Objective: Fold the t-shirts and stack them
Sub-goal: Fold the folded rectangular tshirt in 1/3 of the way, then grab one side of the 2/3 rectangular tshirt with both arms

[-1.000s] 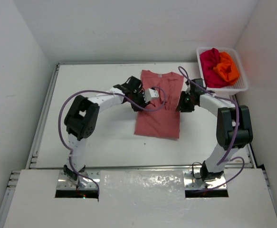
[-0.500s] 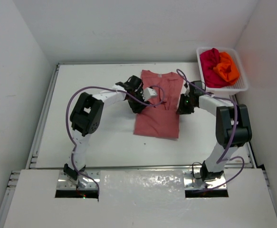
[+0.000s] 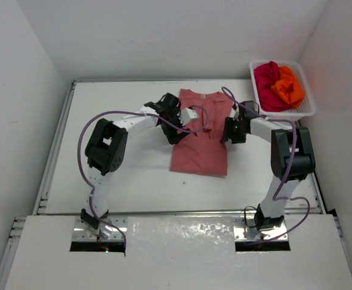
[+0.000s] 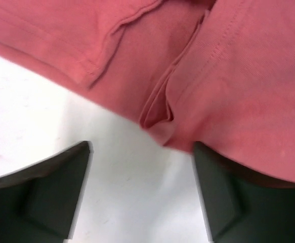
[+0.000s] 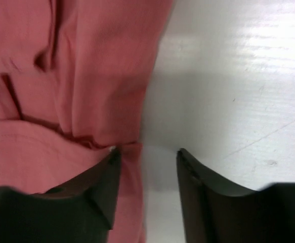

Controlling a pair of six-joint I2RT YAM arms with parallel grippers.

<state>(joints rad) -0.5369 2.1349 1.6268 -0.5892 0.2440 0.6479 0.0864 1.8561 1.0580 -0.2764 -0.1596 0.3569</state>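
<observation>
The salmon-pink t-shirt [image 3: 198, 142] lies flat mid-table, collar toward the far wall, both sides folded inward. My left gripper [image 3: 177, 125] is at its left edge. In the left wrist view this gripper [image 4: 142, 169] is open, with bare table between its fingers [image 4: 48, 190] and the folded shirt edge [image 4: 160, 109] just ahead. My right gripper [image 3: 228, 130] is at the shirt's right edge. It [image 5: 147, 164] is open too, and the cloth edge [image 5: 129, 202] lies against its left finger. The crimson t-shirt [image 3: 266, 84] and the orange t-shirt [image 3: 288, 88] lie crumpled in the basket.
A white mesh basket [image 3: 302, 112] stands at the far right corner, close to the right wall. White walls close in the table on the left, right and back. Purple cables loop over both arms.
Both grippers have opened and let go of the salmon-pink shirt's folded sides. The left one has drawn slightly outward to the shirt's edge.
</observation>
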